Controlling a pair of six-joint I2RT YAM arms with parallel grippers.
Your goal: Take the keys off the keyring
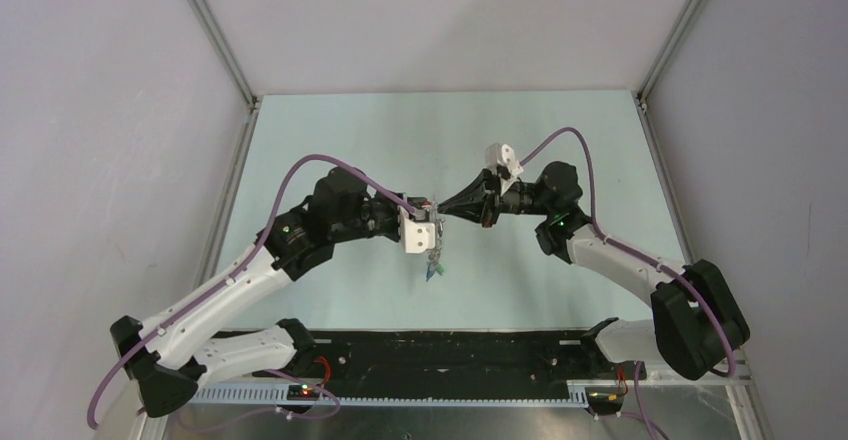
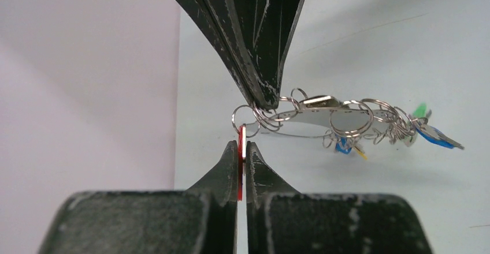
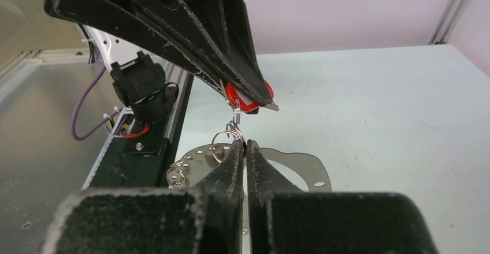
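Both grippers meet in mid-air over the table's centre. My left gripper (image 2: 244,144) is shut on the red head of a key (image 2: 241,153), gripped edge-on between its fingers. A chain of small split rings (image 3: 234,128) links that key to the keyring (image 3: 315,170), a flat grey metal hoop with holes, hanging below. My right gripper (image 3: 243,144) is shut on one of those small rings by the hoop's edge. Other keys (image 2: 430,133) with green, blue and yellow heads dangle from the hoop's far end and hang under the grippers in the top view (image 1: 434,270).
The pale green table (image 1: 560,140) lies beneath, enclosed by grey walls and aluminium corner posts (image 1: 215,35). A black rail (image 1: 430,352) with the arm bases runs along the near edge. Purple cables loop over both arms.
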